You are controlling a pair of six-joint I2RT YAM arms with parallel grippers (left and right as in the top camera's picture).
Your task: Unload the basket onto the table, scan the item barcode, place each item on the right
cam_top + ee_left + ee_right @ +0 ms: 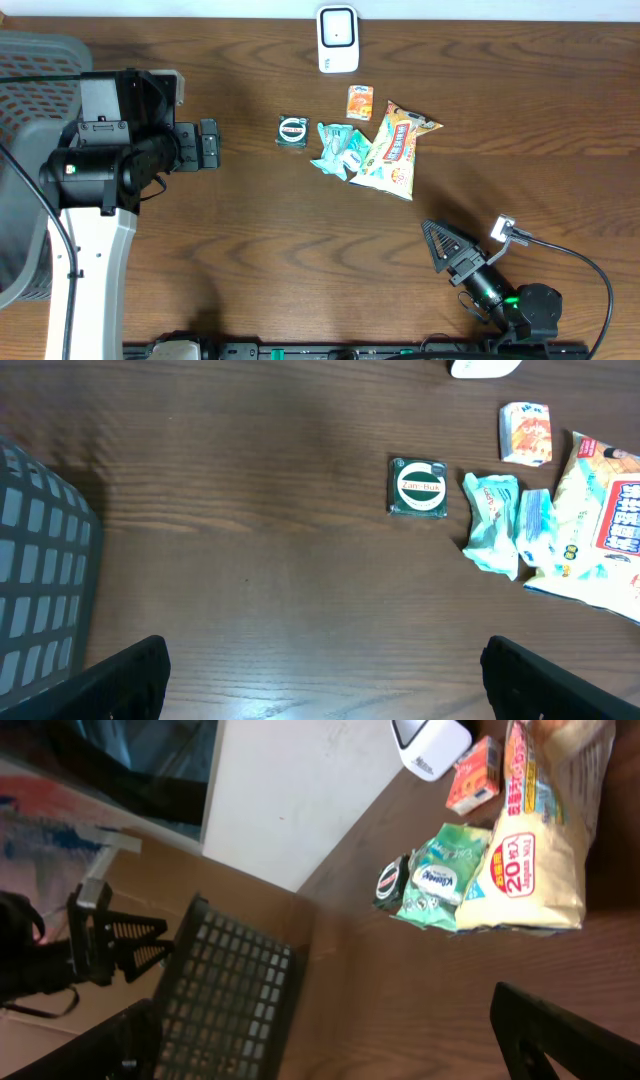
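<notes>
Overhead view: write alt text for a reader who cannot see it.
Four packaged items lie clustered on a wooden table near a white scanner: a dark square packet, teal tissue pack, orange packet and large snack bag. The left gripper and right gripper are open, empty, apart from them; a grey basket stands far left.

Overhead, low wrists; common yellow pack (393, 150)

White scanner (338, 38) near clustered packets (398, 148) (four, lying flat)

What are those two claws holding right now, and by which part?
Nothing. The left gripper and right gripper both stand open and empty, apart from the yellow bag.
</notes>
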